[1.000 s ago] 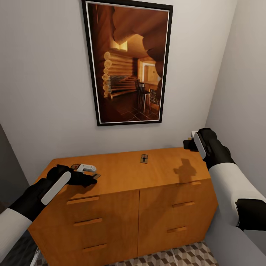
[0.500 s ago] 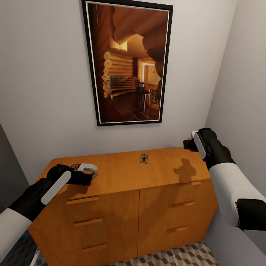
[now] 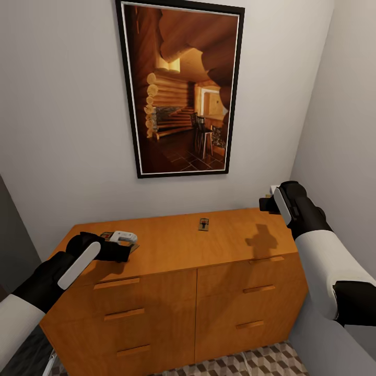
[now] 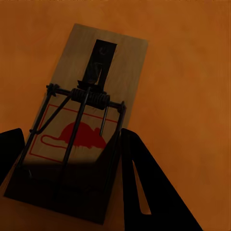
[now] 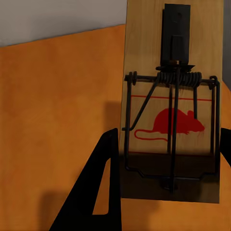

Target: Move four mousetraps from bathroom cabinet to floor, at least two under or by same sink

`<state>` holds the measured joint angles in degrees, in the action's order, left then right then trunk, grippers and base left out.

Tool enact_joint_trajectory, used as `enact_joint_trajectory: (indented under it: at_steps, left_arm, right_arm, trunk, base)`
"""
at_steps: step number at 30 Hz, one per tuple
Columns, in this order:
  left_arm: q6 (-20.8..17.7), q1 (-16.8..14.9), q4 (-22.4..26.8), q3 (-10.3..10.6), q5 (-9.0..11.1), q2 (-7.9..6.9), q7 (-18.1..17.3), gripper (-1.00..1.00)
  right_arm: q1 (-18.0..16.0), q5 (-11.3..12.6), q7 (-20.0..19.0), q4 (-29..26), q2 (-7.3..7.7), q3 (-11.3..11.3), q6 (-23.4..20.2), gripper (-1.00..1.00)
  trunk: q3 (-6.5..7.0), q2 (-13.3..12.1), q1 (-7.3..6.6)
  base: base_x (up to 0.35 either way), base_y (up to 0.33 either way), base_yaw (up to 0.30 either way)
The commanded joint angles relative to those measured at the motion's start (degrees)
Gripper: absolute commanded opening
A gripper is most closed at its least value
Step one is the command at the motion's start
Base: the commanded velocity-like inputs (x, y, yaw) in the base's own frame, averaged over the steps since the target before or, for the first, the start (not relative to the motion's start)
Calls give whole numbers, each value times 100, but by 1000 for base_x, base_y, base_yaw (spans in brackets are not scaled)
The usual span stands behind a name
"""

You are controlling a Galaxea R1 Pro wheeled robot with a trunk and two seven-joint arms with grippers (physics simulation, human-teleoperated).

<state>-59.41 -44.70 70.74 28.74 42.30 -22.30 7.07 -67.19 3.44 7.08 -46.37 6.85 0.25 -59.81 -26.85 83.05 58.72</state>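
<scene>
Our left gripper (image 3: 124, 244) straddles a mousetrap (image 4: 82, 130) on the cabinet (image 3: 172, 245), grip unconfirmed; right gripper (image 3: 267, 202) clamps another trap (image 5: 173, 101), held aloft.

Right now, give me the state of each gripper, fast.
Left gripper: closed on a mousetrap lying on the cabinet.
Right gripper: holding a second mousetrap, lifted above the cabinet.

The cabinet (image 3: 172, 245) — an orange-brown sideboard with bar handles — stands on the cube-patterned bathroom floor (image 3: 245, 363). On its top, one mousetrap (image 3: 203, 224) lies near the back edge, about mid-width; a second mousetrap (image 4: 82, 125) lies flat near the cabinet's left end.
</scene>
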Motion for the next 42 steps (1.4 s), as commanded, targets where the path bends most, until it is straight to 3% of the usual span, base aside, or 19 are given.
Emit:
enact_joint_trajectory:
  at_steps: [1,8,13,23,35,42]
  left_arm:
    - [-19,-3,-409,10,-11,-9,56,-100]
    - [-47,-3,-271,13,-55,-6,70,-100]
    - [-59,-3,161,-8,-69,-22,85,-100]
    - [-59,-3,504,-486,-81,-48,103,-100]
    - [-59,-3,761,-626,-219,-55,120,-100]
    - [-59,-3,773,-1211,-238,-61,138,-100]
  right_arm:
    - [-4,49,39,-4,1,2,-19,-100]
    - [-4,51,39,-4,1,2,-19,-100]
    - [-4,51,38,-4,1,2,-19,-100]
    - [-4,51,35,-4,-23,-2,-19,-100]
    - [-4,51,36,-4,-53,0,-19,-100]
    - [-4,51,38,-4,-89,2,-19,-100]
  trunk:
    - [-8,3,0]
    - [-8,3,0]
    - [-8,3,0]
    - [-8,3,0]
    - [-8,3,0]
    - [-8,3,0]
  base:
    - [0,0,0]
    - [0,0,0]
    - [0,0,0]
    - [0,0,0]
    - [0,0,0]
    - [0,0,0]
